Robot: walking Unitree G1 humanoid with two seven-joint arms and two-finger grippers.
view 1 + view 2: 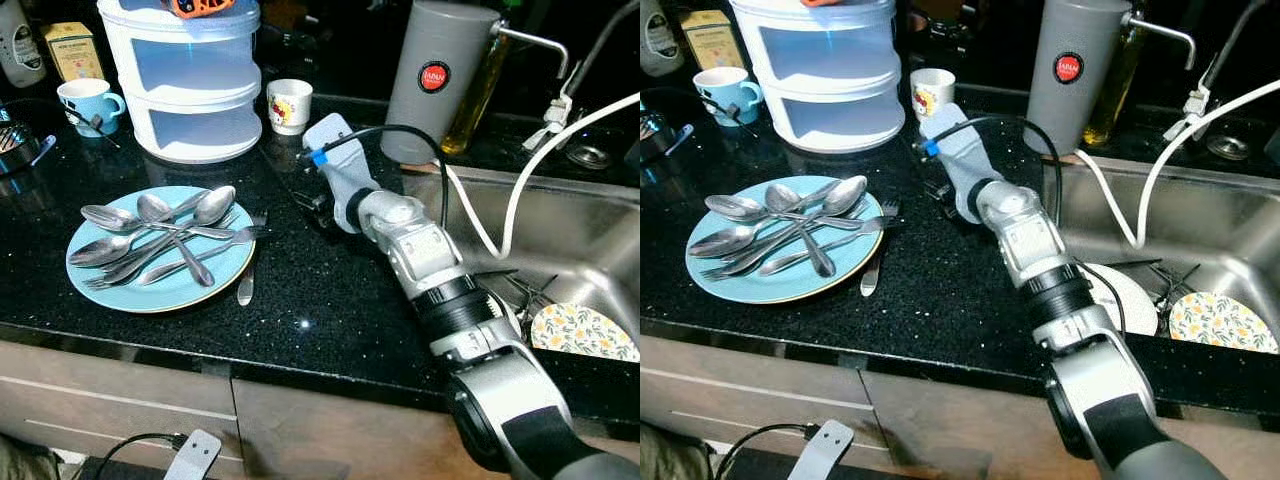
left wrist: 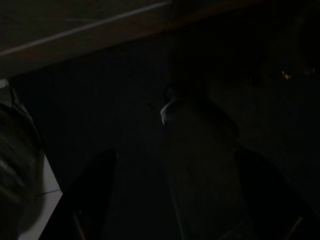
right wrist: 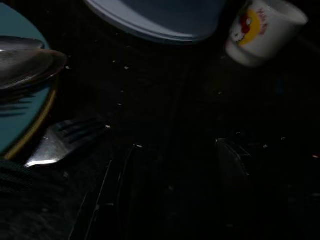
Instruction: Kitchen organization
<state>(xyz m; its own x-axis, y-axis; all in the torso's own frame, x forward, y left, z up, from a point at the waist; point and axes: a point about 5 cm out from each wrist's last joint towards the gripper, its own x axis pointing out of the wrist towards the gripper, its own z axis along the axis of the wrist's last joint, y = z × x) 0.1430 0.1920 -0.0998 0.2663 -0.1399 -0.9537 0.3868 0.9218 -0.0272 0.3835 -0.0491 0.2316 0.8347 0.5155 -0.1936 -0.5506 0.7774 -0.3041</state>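
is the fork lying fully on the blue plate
No, the fork lies on the black counter beside the blue plate, its tines at the plate's rim.

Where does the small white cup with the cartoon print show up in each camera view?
Left eye view: small white cup with the cartoon print, upper centre, beside the white stacked container.
Right eye view: upper centre, same neighbour.
Left wrist view: too dark to tell.
Right wrist view: top right corner.
Shared landmark: the blue plate of spoons.

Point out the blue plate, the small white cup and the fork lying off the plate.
blue plate [image 1: 95, 282]: left eye view, bare rim.
small white cup [image 1: 289, 108]: left eye view, side wall.
fork [image 1: 247, 280]: left eye view, handle.
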